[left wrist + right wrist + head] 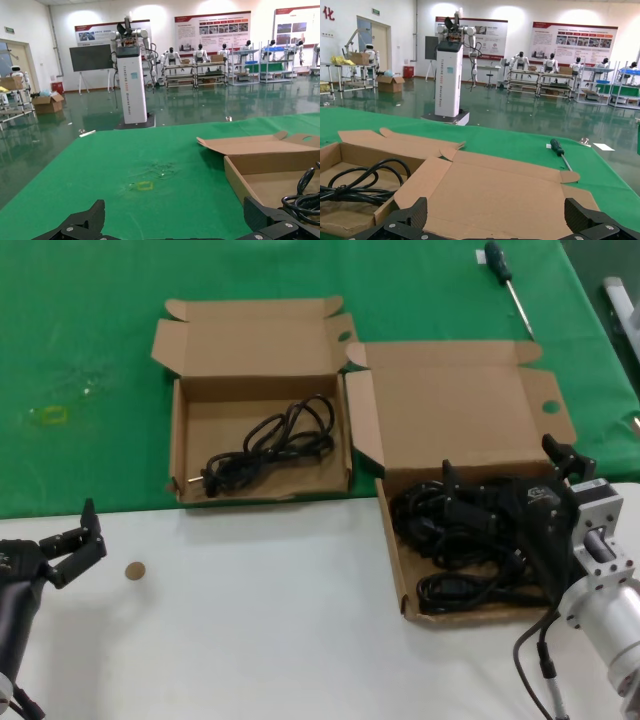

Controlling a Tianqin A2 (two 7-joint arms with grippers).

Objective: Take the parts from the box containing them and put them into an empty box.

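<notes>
My right pincer is hanging with wide jaws over the tangled cords in the shallow box, so I am risking to lift several looped cords together or to drag the light box. My left pincer is waiting open over the white counter. I am counting two boxes, one cord lying in the deeper box, one screwdriver; the pile I cannot count.

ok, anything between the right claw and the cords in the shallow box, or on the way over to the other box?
Nothing visible. The right claw hangs open over the cords. Only the boxes' low walls separate them from the deeper box, which already holds one cord.
</notes>
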